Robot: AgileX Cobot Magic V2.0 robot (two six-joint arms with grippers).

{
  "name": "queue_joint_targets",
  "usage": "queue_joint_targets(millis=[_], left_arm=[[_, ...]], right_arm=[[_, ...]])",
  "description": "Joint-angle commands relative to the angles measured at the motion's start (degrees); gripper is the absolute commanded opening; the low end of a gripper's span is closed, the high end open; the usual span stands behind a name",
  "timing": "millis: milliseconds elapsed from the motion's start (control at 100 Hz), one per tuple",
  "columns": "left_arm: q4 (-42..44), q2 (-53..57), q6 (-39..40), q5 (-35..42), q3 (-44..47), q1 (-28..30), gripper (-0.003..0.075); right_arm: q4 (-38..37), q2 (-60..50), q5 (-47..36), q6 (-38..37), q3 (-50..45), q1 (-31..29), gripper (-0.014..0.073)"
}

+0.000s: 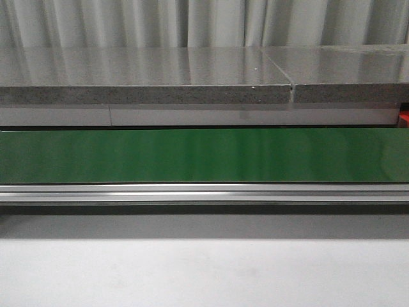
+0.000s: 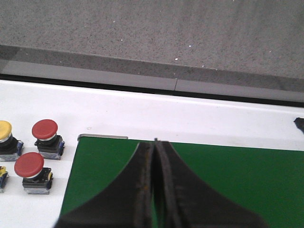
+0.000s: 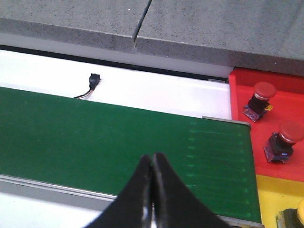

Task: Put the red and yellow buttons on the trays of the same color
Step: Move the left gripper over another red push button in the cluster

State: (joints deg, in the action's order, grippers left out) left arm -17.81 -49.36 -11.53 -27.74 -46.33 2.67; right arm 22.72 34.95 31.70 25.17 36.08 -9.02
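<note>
Both jaws clenched, empty, over the green belt (image 2: pixel 213 180). Two red buttons (image 2: pixel 44 129) waiting beside the belt's end on the white surface (image 2: pixel 142 114); best opened wide, lowered squarely over one cap.

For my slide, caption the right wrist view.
Shut right gripper over green belt; two red buttons on red tray.

A factory-style test bench: green conveyor belt (image 1: pixel 204 155) beside a speckled stone counter (image 1: pixel 147 77).

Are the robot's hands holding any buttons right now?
No. The left gripper and right gripper are both shut on nothing, above the green belt.
</note>
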Motion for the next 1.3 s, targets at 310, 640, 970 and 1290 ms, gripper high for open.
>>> queue_joint_targets(millis=[310,640,970,1290], left_arm=[[1.1,-10.1,0.8,6.1,-4.8,-0.3,0.0614],[0.6,-18.3,8.3,-0.2,-10.1,10.4,0.0672],[0.8,-33.7,7.7,-5.7,-17.3,18.0,0.0672],[3.6,-44.4,7.7,-5.9,-22.6,18.0,0.0672]], right_arm=[[0.4,-0.1,-3.7,0.5,1.3,0.1,-0.0068],[0.4,-0.1,-3.7,0.5,1.3,0.1,-0.0068],[0.4,-0.1,-3.7,0.5,1.3,0.1,-0.0068],[0.4,-0.1,-3.7,0.5,1.3,0.1,-0.0068]])
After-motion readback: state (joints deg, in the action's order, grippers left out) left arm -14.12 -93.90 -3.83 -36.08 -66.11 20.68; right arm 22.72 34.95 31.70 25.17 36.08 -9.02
